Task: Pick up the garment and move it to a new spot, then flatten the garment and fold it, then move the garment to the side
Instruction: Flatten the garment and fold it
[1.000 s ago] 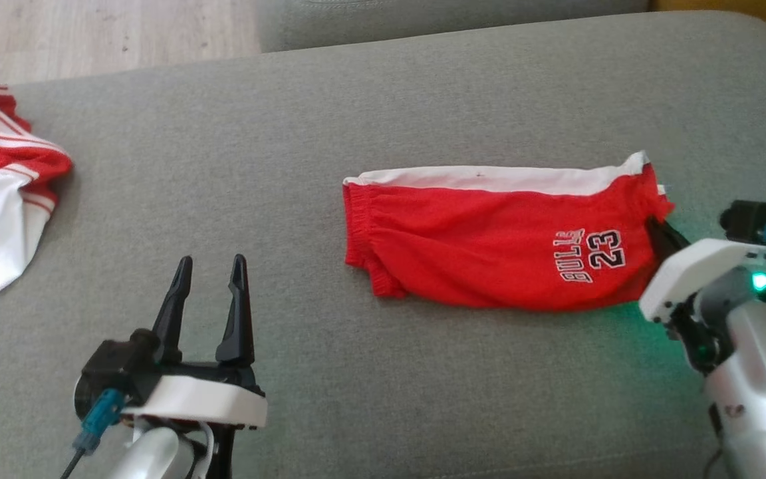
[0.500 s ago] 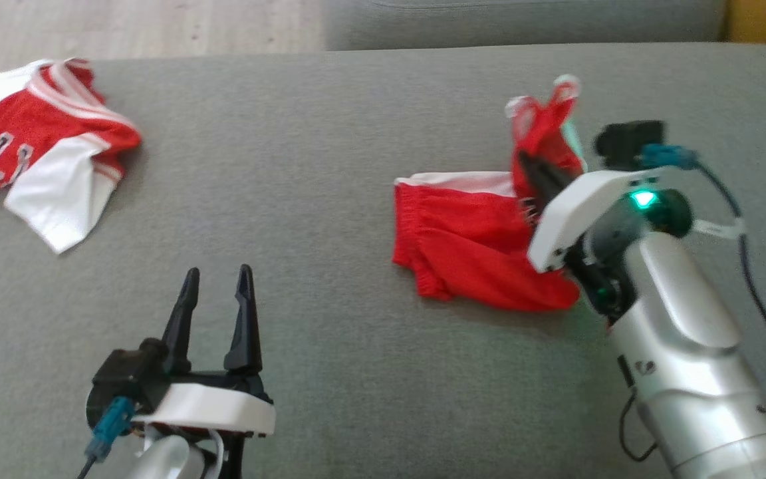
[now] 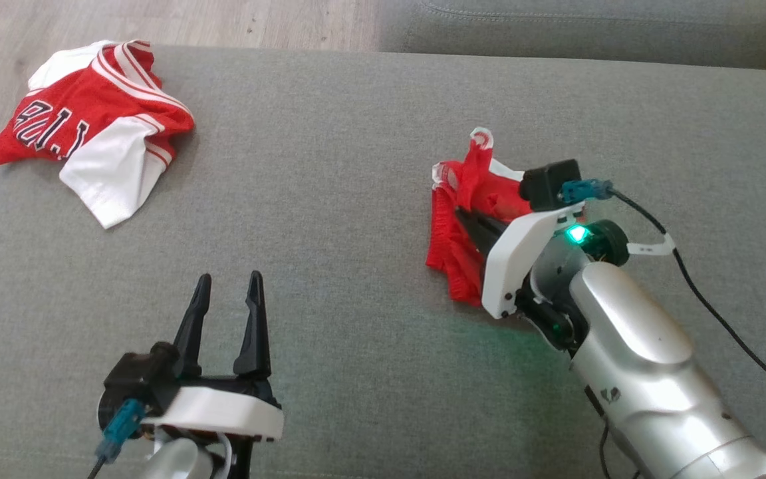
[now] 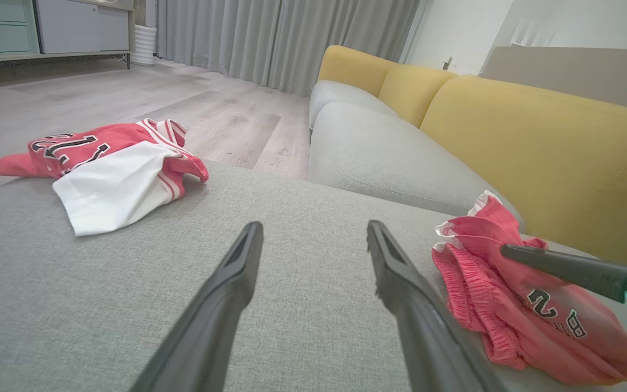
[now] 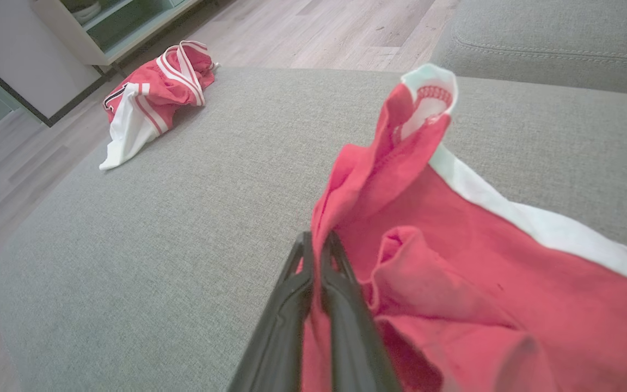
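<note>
Step in hand: fold, as judged; one end of the shorts (image 3: 448,249) is held up over the rest.
Right end effector (image 3: 461,214): fingers pressed together, pinching a fold of red cloth.
Left end effector (image 3: 229,279): fingers spread, holding nothing, near the cushion's (image 3: 330,199) front edge.
Shorts: right half of the cushion, bunched, lower part lying flat.
Jersey (image 3: 90,126): far left corner, well apart.
Next move: likely lay the held end down on the waistband end, edges matched, then release.
</note>
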